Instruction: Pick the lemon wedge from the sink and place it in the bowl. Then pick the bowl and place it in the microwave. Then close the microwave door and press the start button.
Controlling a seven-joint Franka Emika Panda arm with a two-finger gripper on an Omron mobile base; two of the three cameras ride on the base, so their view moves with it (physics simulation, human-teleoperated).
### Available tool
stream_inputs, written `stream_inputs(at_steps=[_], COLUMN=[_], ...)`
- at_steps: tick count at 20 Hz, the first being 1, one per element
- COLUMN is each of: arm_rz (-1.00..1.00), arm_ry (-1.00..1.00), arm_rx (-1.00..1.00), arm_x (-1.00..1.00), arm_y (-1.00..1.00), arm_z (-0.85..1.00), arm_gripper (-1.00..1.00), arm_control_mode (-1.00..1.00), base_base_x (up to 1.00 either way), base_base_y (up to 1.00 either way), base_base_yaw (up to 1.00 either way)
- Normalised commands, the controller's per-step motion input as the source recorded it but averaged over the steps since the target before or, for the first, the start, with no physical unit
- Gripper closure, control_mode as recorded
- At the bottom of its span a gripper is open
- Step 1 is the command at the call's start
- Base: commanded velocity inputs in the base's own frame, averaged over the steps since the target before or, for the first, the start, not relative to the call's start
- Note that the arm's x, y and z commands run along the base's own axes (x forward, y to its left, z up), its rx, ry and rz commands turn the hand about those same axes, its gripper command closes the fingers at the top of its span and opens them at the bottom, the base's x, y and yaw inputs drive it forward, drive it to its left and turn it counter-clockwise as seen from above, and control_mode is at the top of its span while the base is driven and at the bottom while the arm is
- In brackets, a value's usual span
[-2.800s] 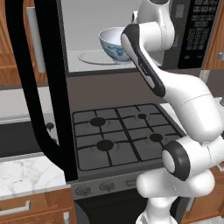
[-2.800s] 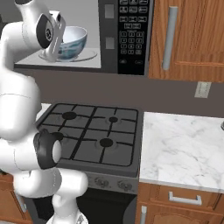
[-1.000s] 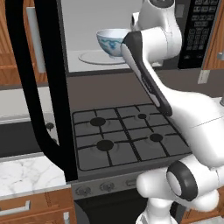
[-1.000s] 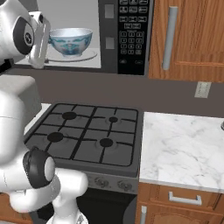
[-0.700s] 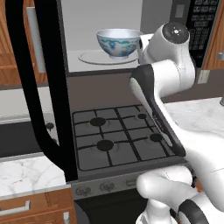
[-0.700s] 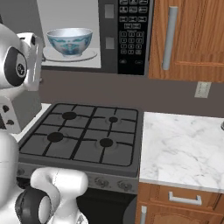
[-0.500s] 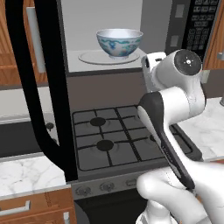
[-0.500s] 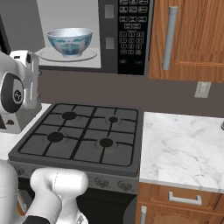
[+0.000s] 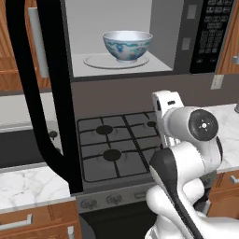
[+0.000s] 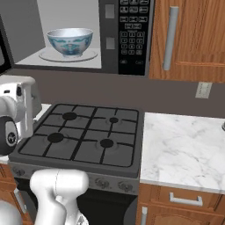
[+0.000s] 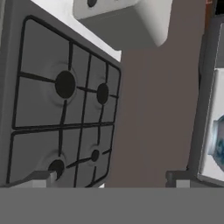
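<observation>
One bowl (image 9: 127, 45) sits on the glass plate (image 9: 100, 62) inside the open microwave (image 9: 196, 37); the claw (image 11: 111, 180) gapes wide, empty.

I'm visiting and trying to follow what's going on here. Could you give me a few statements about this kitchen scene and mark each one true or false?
1. The bowl sits on the glass plate inside the microwave. True.
2. The microwave door is shut. False: it stands swung open at the left.
3. The gripper holds the bowl. False: its fingers are apart and empty, over the stove.
4. The keypad is right of the bowl. True.
</observation>
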Motion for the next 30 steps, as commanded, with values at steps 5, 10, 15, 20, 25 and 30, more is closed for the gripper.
stream_inputs(at_steps=[5,10,15,20,25,30], arm_rz=[0.05,0.0,0.0,0.0,0.0,-0.01], arm_ry=[-0.25,-0.22,-0.21,-0.18,-0.16,-0.07], arm_rx=[-0.09,-0.04,-0.03,-0.01,-0.03,-0.05], arm_x=[-0.33,-0.72,-0.86,-0.52,0.02,0.08], arm_y=[0.42,0.34,0.18,0.28,0.65,0.63], arm_z=[-0.75,-0.73,-0.74,-0.56,-0.27,-0.36], arm_gripper=[-1.0,-1.0,-1.0,-1.0,-1.0,-1.0], arm_control_mode=[-1.0,-1.0,-1.0,-1.0,-1.0,-1.0], base_base_x=[0.0,0.0,0.0,0.0,0.0,0.0], base_base_y=[0.0,0.0,0.0,0.0,0.0,0.0], base_base_yaw=[0.0,0.0,0.0,0.0,0.0,0.0])
